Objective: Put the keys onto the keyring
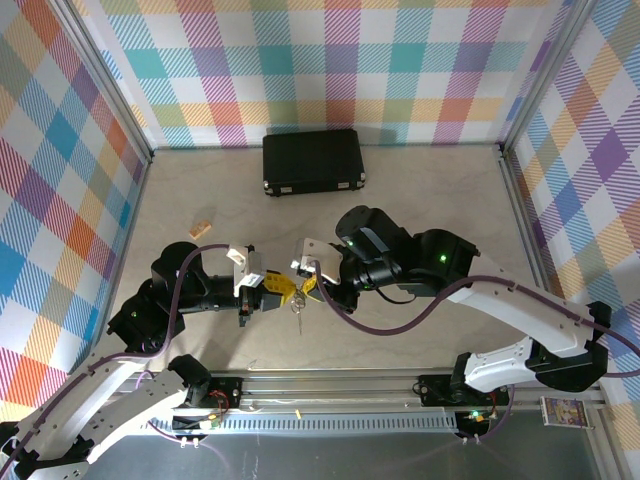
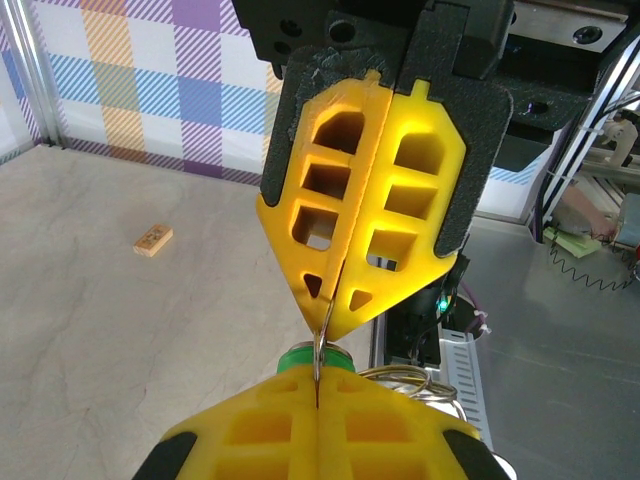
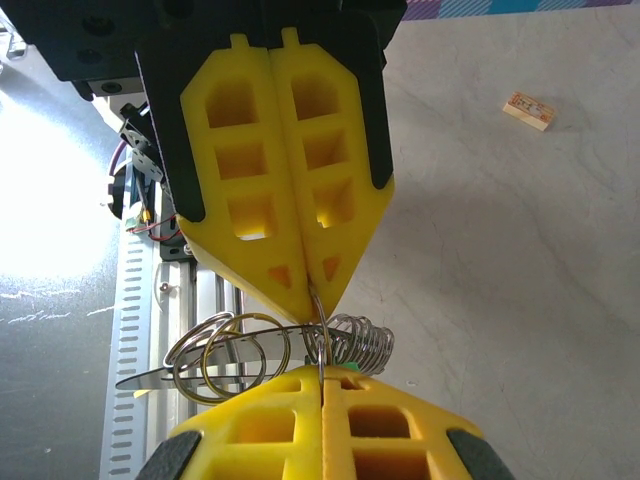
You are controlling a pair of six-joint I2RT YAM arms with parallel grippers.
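there, left pincer (image 1: 272,296), right pincer (image 1: 309,284) pinch keyring (image 3: 358,343).

I find no legible text, number or brand in any view. The small wooden block (image 3: 527,109) bears dark marks too fine to read. The colour print on the card (image 1: 563,411) is equally unreadable.

The fingers (image 2: 400,200) were bright yellow, backed with black. Between them the keyring (image 3: 362,342) gleamed silver, and the key (image 2: 296,357) showed a vivid green head. The table (image 2: 150,330) was pale beige with faint grey marbling. The walls (image 1: 350,60) wore a pastel plaid of pink, teal, yellow, orange and purple on white. The case (image 1: 312,161) was black, and the small block (image 2: 152,240) was light tan.
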